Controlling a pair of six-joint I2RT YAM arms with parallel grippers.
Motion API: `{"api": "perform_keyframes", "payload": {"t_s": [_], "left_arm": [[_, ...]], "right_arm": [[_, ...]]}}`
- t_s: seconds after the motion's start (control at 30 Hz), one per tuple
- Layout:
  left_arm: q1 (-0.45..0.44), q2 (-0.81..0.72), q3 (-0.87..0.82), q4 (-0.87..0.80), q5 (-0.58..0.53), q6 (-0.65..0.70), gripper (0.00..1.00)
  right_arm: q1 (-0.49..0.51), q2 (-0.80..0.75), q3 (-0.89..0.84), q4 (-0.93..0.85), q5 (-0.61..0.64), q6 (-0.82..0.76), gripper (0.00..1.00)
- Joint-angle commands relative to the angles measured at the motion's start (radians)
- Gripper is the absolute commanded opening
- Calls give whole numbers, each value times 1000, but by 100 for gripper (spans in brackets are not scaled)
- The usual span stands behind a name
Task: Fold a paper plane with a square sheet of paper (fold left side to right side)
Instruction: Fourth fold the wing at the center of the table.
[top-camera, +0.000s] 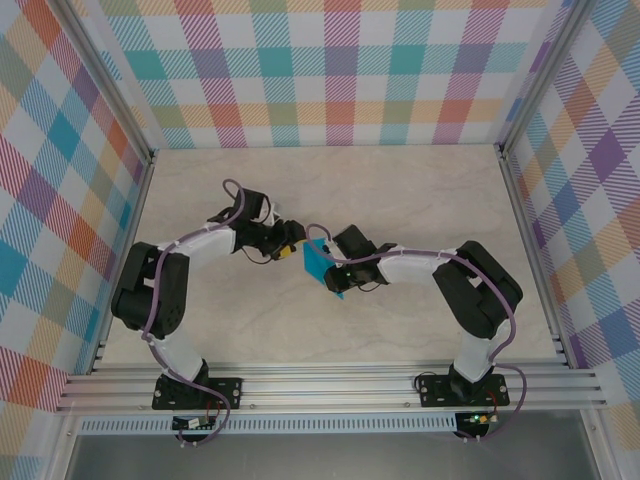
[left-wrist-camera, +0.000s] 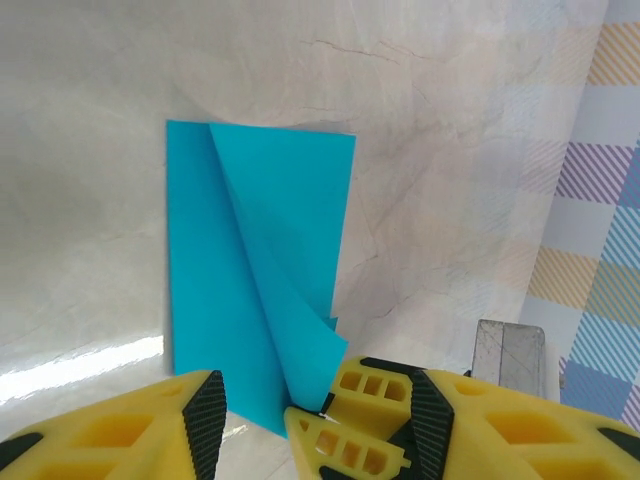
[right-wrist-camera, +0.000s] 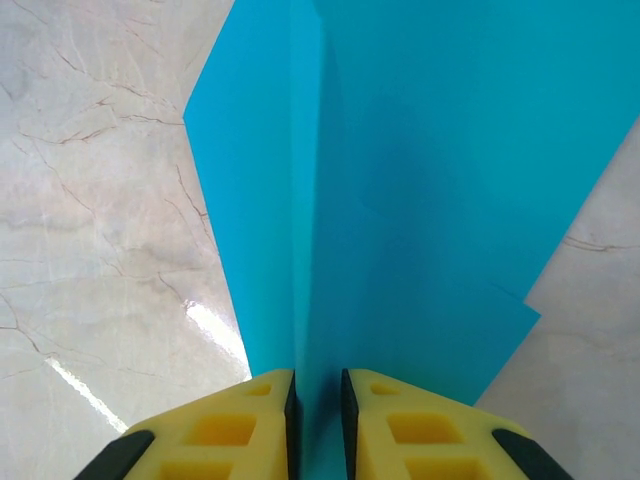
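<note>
Cyan-blue square sheet of paper (left-wrist-camera: 250, 230) lies part-folded on pale marbled desk (left-wrist-camera: 450, 150). R gripper (right-wrist-camera: 318, 375) jaws close on raised crease; L gripper (left-wrist-camera: 255, 400) jaws spread astride near edge.

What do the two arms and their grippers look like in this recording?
The left arm and right arm have white links, black joints and black base plates, with purple cables along them. Their fingers are yellow plastic with hollow cells and black inner pads.
</note>
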Motion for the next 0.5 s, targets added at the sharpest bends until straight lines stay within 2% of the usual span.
{"api": "perform_keyframes", "payload": {"t_s": [0.0,0.33,0.47], "left_arm": [[16,-41,-42,-26,7,24,53],[-9,-19,-96,21,59,21,39],[-35,2,-91,43,68,11,37]], "right_arm": [[1,-6,-18,19,-47,26,17],[-24,0,-28,55,-140,49,13],[-37,2,-40,70,-152,60,12]]}}
